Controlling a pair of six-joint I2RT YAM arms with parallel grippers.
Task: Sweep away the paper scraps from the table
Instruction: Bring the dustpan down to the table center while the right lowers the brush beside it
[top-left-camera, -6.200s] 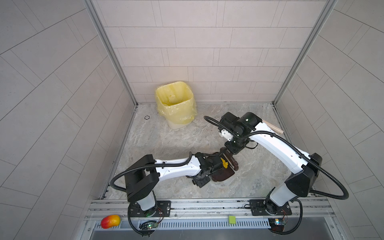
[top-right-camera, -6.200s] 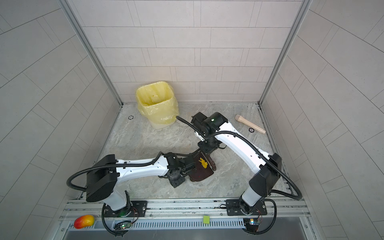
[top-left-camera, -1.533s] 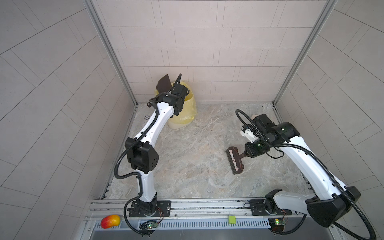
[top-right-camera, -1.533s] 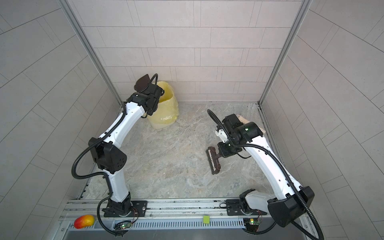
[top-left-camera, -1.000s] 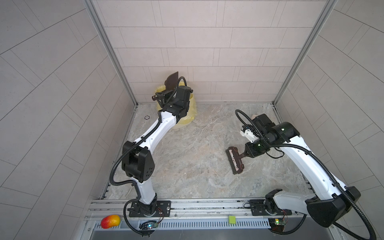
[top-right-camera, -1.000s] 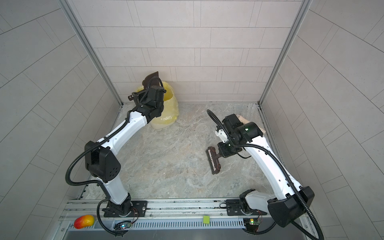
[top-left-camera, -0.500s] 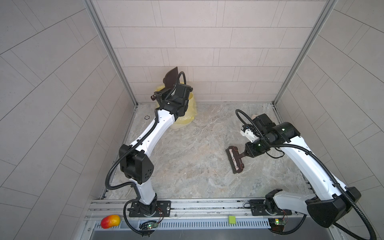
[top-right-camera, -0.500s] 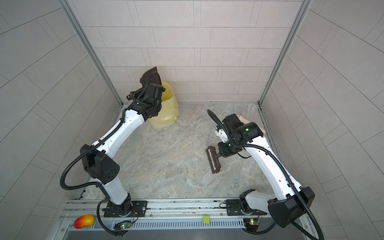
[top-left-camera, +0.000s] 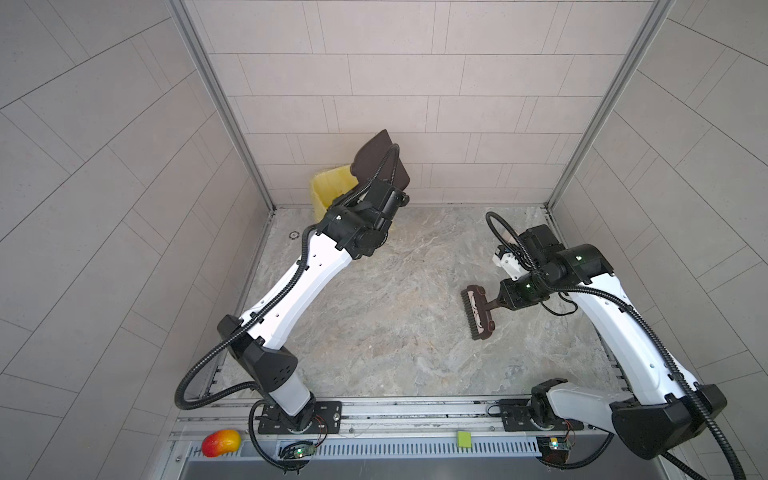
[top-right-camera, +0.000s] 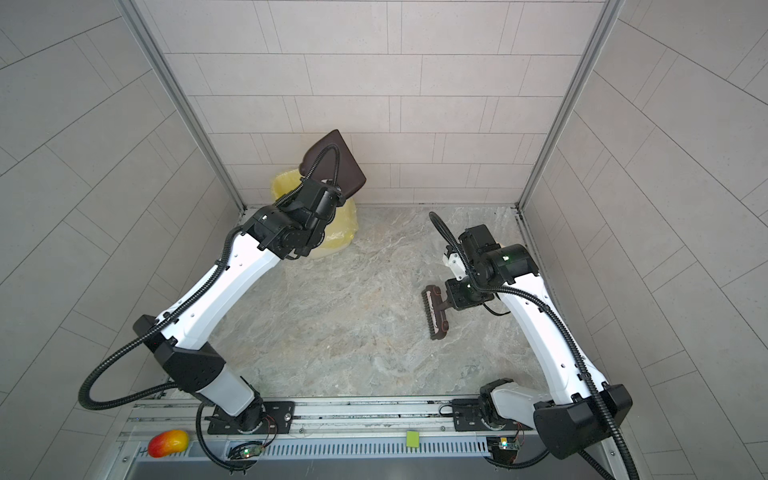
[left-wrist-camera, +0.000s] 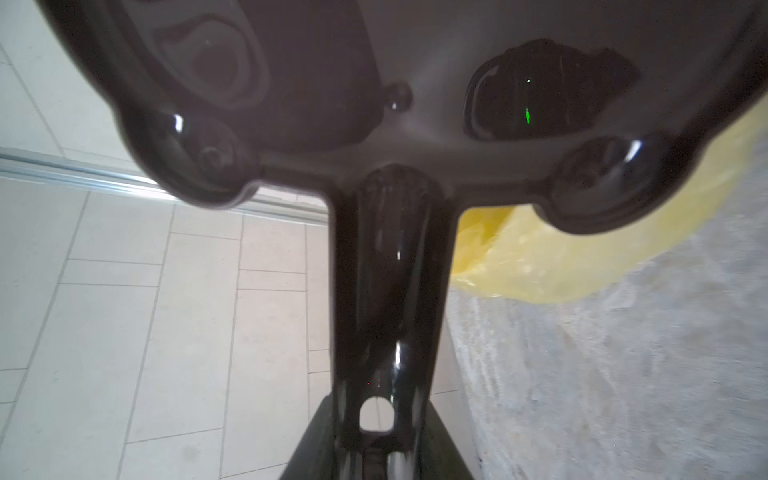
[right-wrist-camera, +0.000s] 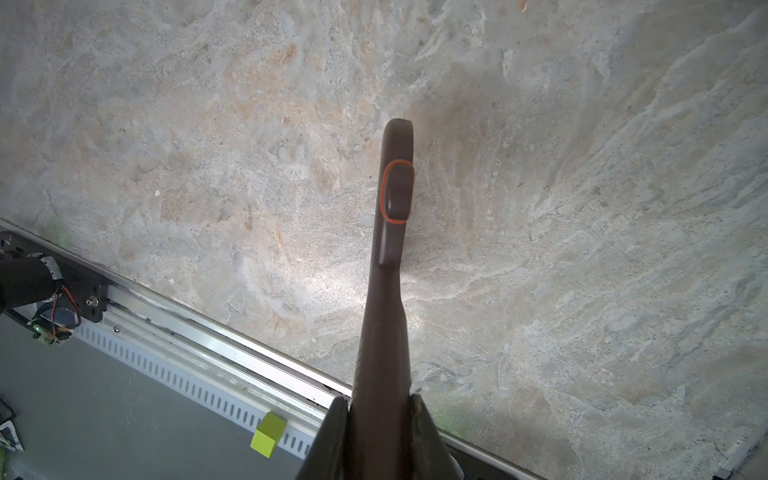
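No paper scraps show on the marble table in any view. My left gripper is shut on the handle of a dark brown dustpan. The pan is raised and tilted above the yellow lined bin at the back left. My right gripper is shut on the handle of a brown brush, held over the table's right middle.
Tiled walls close in three sides. A metal rail runs along the front. A red-yellow mango toy and a small green square lie beyond it. A small black ring lies by the left wall.
Over the last second the left arm has carried the dustpan a little to the right above the bin. The right arm and brush have moved a little to the right and towards the back.
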